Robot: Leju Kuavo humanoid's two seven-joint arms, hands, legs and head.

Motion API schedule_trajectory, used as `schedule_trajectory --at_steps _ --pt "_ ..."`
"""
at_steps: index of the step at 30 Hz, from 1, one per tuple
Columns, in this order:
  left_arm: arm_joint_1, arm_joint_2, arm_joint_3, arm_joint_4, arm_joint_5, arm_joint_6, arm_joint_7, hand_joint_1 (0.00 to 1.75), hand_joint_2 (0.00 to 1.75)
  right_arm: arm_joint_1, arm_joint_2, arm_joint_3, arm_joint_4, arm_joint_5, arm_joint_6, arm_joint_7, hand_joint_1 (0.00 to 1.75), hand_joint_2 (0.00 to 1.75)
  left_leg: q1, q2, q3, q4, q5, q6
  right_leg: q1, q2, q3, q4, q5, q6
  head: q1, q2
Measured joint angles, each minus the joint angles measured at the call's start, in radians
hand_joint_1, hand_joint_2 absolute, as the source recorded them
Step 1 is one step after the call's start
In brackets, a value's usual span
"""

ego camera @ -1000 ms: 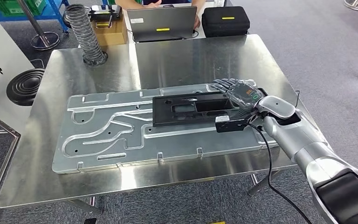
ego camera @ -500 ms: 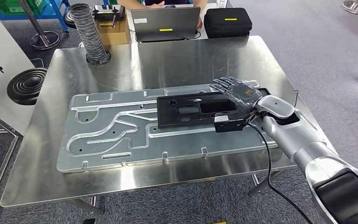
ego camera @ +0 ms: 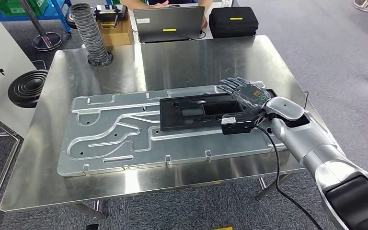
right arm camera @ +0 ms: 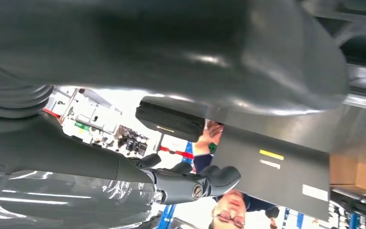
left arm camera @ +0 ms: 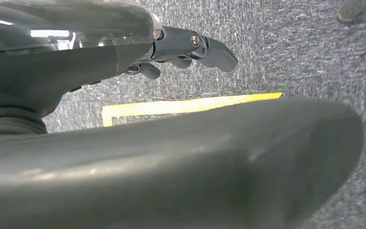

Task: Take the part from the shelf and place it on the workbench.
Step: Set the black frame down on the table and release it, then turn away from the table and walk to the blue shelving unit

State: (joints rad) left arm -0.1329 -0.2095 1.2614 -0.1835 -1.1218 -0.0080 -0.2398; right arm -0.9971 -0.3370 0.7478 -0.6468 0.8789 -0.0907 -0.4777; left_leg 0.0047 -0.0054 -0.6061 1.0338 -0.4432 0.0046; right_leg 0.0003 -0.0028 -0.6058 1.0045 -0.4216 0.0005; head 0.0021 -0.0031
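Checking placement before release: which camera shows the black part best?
The head view: the black part lies whole on the grey plate, right robot hand at its end. Both wrist views show mostly their own robot hands.

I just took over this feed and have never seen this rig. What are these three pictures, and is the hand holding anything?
It is a humanoid robot with two silver arms. The head view looks down on a steel workbench. A large grey machined plate lies on it, with a black part resting on top. The right hand lies over the part's end; it is open and not gripping. The left wrist view shows the left hand hanging over carpet, holding nothing. The right wrist view looks past its fingers toward a laptop.
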Motion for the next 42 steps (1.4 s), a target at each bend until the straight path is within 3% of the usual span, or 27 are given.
schedule_trajectory --at_steps 2,4,6,7,9,11,14,16,17,19,21,22,23,25,26,27,31,33,35,36,37,38,40,42 --pt "-0.001 0.0 0.0 0.0 0.0 0.0 -0.001 0.0 0.0 -0.001 0.0 0.0 0.0 0.0 0.0 0.0 0.0 0.0 -0.001 0.0 -0.026 0.065 -0.043 -0.008 -0.007 -0.002 0.007 -0.012 0.006 -0.008 0.0 0.0" --pt "0.001 0.0 0.0 0.0 0.001 0.0 -0.002 0.0 0.0 0.002 0.0 0.0 0.0 0.0 -0.001 -0.001 0.0 0.0 0.002 0.0 -0.083 0.194 -0.104 -0.014 -0.005 -0.002 0.007 -0.013 0.006 -0.011 0.0 0.0" --pt "0.003 0.001 0.0 0.0 0.002 0.0 -0.002 0.0 0.0 0.009 0.0 0.0 0.0 0.0 -0.001 -0.001 0.0 0.0 0.005 0.0 -0.117 0.267 -0.12 -0.02 -0.005 -0.002 0.007 -0.01 0.005 -0.011 0.0 0.0" --pt "0.004 0.001 0.0 0.0 0.003 0.0 -0.002 0.0 0.0 0.012 -0.001 0.0 -0.001 0.0 -0.001 -0.001 0.0 0.0 0.007 0.001 -0.108 0.248 -0.1 -0.021 -0.005 -0.001 0.007 -0.008 0.003 -0.01 0.0 0.0" --pt "0.004 0.003 0.0 0.0 0.003 -0.001 -0.002 0.0 0.0 0.015 -0.004 0.0 -0.004 0.0 -0.001 0.001 0.0 0.0 0.01 0.001 -0.049 0.124 -0.035 -0.021 -0.007 0.002 0.007 0.0 -0.002 -0.005 0.0 0.0" --pt "0.003 0.004 0.0 0.0 0.003 -0.003 -0.002 0.0 0.0 0.017 -0.011 -0.001 -0.01 0.0 0.0 0.004 0.0 0.0 0.01 0.0 0.002 0.02 -0.003 -0.014 -0.005 0.004 0.002 0.011 -0.007 0.006 0.0 0.0" --pt "0.005 0.004 0.0 0.0 0.006 -0.007 -0.002 0.0 0.0 0.021 -0.023 -0.002 -0.019 -0.003 -0.001 0.005 0.0 0.0 0.007 -0.002 0.008 -0.001 -0.001 0.005 -0.003 0.004 -0.003 0.013 -0.006 0.022 0.0 0.0" --pt "0.005 0.004 0.0 0.0 0.009 -0.01 -0.002 0.0 0.0 0.023 -0.032 -0.004 -0.024 -0.005 -0.001 0.005 0.0 0.0 0.009 -0.002 0.007 -0.005 0.005 0.016 -0.006 0.004 -0.012 0.034 -0.023 0.032 0.0 0.0" --pt "0.004 0.004 0.0 0.0 0.011 -0.011 -0.002 0.0 0.0 0.023 -0.036 -0.005 -0.026 -0.005 -0.001 0.005 0.0 0.0 0.011 -0.001 0.007 -0.007 0.007 0.02 -0.007 0.004 -0.029 0.072 -0.046 0.037 0.0 0.0" --pt "0.004 0.004 0.001 0.0 0.012 -0.012 -0.001 0.0 0.0 0.028 -0.039 -0.006 -0.028 -0.005 0.0 0.005 0.0 0.0 0.011 -0.001 0.006 -0.007 0.008 0.024 -0.009 0.003 -0.088 0.202 -0.111 0.045 0.0 0.0" --pt "0.005 0.004 0.001 0.0 0.013 -0.014 0.0 0.0 0.0 0.036 -0.04 -0.006 -0.028 -0.005 0.0 0.005 0.0 0.0 0.01 0.0 0.005 -0.007 0.008 0.025 -0.011 0.003 -0.136 0.302 -0.141 0.048 0.0 0.0" --pt "0.005 0.004 0.001 0.0 0.014 -0.014 0.001 0.0 0.0 0.039 -0.041 -0.006 -0.028 -0.005 0.0 0.005 0.0 0.0 0.01 0.0 0.006 -0.007 0.008 0.025 -0.012 0.003 -0.134 0.298 -0.128 0.047 0.0 0.0" --pt "0.005 0.004 0.001 0.0 0.014 -0.014 0.003 0.0 0.0 0.04 -0.041 -0.007 -0.028 -0.005 0.0 0.005 0.0 0.0 0.01 -0.001 0.006 -0.007 0.008 0.025 -0.012 0.003 -0.113 0.254 -0.099 0.044 0.0 0.0" --pt "0.005 0.004 0.001 0.0 0.014 -0.014 0.005 0.0 0.0 0.037 -0.043 -0.011 -0.028 -0.005 0.0 0.005 0.0 0.0 0.008 -0.002 0.007 -0.007 0.008 0.023 -0.01 0.004 -0.042 0.11 -0.033 0.034 0.0 0.0" --pt "0.005 0.004 0.002 0.0 0.014 -0.014 0.006 0.0 0.0 0.035 -0.045 -0.014 -0.028 -0.006 -0.001 0.005 0.0 0.0 0.007 -0.002 0.005 -0.006 0.008 0.02 -0.007 0.004 -0.017 0.054 -0.014 0.03 0.0 0.0" --pt "0.005 0.003 0.002 0.0 0.015 -0.015 0.008 0.0 0.0 0.034 -0.045 -0.016 -0.028 -0.006 -0.001 0.005 0.0 0.0 0.006 -0.003 0.004 -0.006 0.009 0.016 -0.004 0.004 -0.003 0.023 -0.007 0.026 0.0 0.0" --pt "0.006 0.003 0.004 0.0 0.02 -0.016 0.013 0.0 0.0 0.035 -0.047 -0.019 -0.029 -0.006 0.0 0.005 0.0 0.0 0.005 -0.002 -0.002 0.001 0.0 -0.007 -0.005 0.003 0.0 0.001 0.001 0.006 0.0 0.0" --pt "0.005 0.004 0.005 0.0 0.021 -0.016 0.014 0.0 0.0 0.034 -0.046 -0.02 -0.03 -0.006 0.0 0.005 0.0 0.0 0.005 -0.001 -0.033 0.077 -0.053 -0.014 -0.01 0.0 0.002 -0.009 0.008 -0.005 0.0 0.0" --pt "0.006 0.004 0.006 0.0 0.021 -0.016 0.014 0.0 0.0 0.036 -0.045 -0.02 -0.029 -0.006 0.0 0.003 0.0 0.0 0.006 -0.001 -0.086 0.21 -0.12 -0.019 -0.008 -0.002 -0.001 -0.009 0.011 -0.009 0.0 0.0" --pt "0.007 0.004 0.007 0.0 0.022 -0.016 0.014 0.0 0.0 0.037 -0.044 -0.02 -0.029 -0.006 0.0 0.003 0.0 0.0 0.006 -0.001 -0.104 0.258 -0.137 -0.021 -0.007 -0.002 -0.003 -0.008 0.012 -0.01 0.0 0.0" --pt "0.008 0.004 0.008 0.0 0.022 -0.016 0.014 0.0 0.0 0.038 -0.043 -0.02 -0.028 -0.005 0.0 0.002 0.0 0.0 0.006 0.0 -0.106 0.272 -0.134 -0.022 -0.007 -0.002 -0.005 -0.005 0.012 -0.01 0.0 0.0" --pt "0.008 0.004 0.009 0.0 0.022 -0.016 0.014 0.0 0.0 0.038 -0.042 -0.02 -0.028 -0.005 0.0 0.0 0.0 0.0 0.007 0.0 -0.088 0.244 -0.114 -0.022 -0.007 -0.002 -0.007 -0.002 0.013 -0.009 0.0 0.0" --pt "0.007 0.005 0.012 0.0 0.023 -0.016 0.014 0.0 0.0 0.038 -0.039 -0.02 -0.028 -0.005 0.0 -0.001 0.0 0.0 0.008 0.0 -0.015 0.111 -0.055 -0.019 -0.006 -0.002 -0.01 0.006 0.013 -0.006 0.0 0.0" --pt "0.006 0.005 0.014 0.0 0.024 -0.016 0.016 0.0 0.0 0.035 -0.038 -0.02 -0.027 -0.005 -0.001 -0.001 0.0 0.0 0.006 -0.001 0.031 0.015 -0.026 -0.01 -0.003 -0.001 -0.018 0.016 0.015 0.003 0.0 0.0"
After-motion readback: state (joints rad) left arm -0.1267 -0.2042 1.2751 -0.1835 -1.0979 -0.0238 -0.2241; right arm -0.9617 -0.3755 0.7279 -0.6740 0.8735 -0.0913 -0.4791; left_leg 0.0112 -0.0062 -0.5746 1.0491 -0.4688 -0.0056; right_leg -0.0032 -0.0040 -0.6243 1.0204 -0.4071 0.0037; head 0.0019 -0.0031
